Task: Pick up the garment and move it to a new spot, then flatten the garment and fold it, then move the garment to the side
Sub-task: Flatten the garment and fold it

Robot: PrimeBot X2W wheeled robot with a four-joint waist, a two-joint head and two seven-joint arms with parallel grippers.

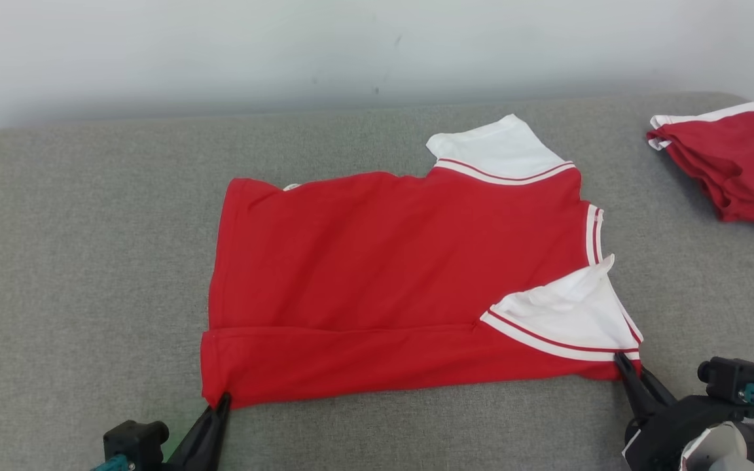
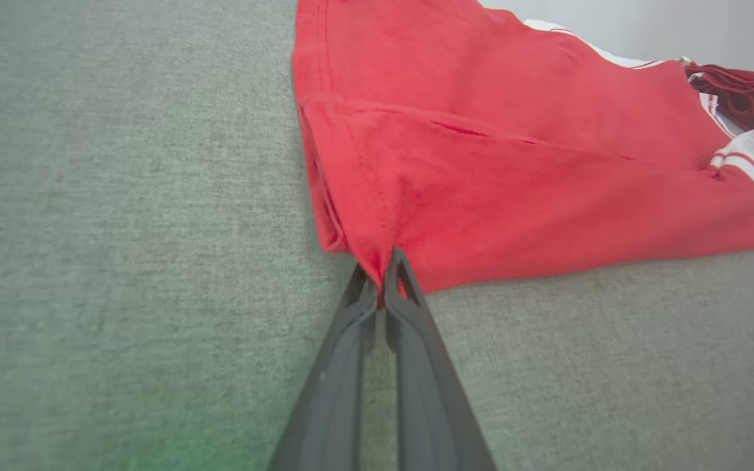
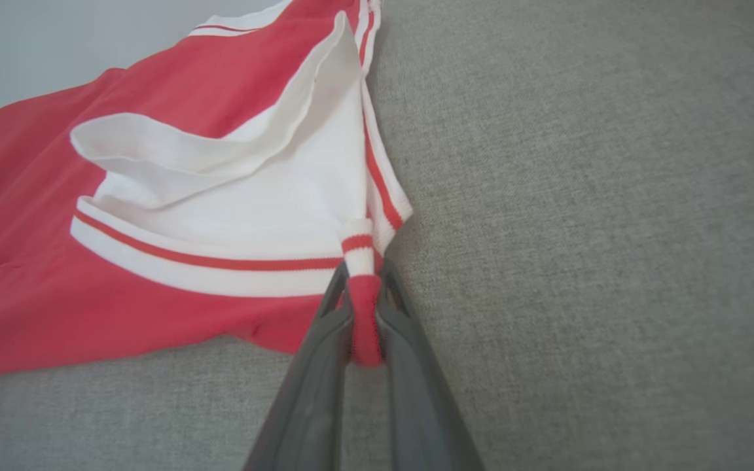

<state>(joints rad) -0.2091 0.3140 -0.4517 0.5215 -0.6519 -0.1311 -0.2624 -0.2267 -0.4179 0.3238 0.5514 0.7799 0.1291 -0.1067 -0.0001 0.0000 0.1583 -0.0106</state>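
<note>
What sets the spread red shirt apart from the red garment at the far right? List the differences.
The spread shirt lies mostly flat, near edge folded over; the far garment sits bunched. The left gripper and right gripper each pinch a near corner of the spread shirt; nothing touches the far garment. The spread shirt looks brighter red, the far garment darker. Both are red with white trim.
</note>
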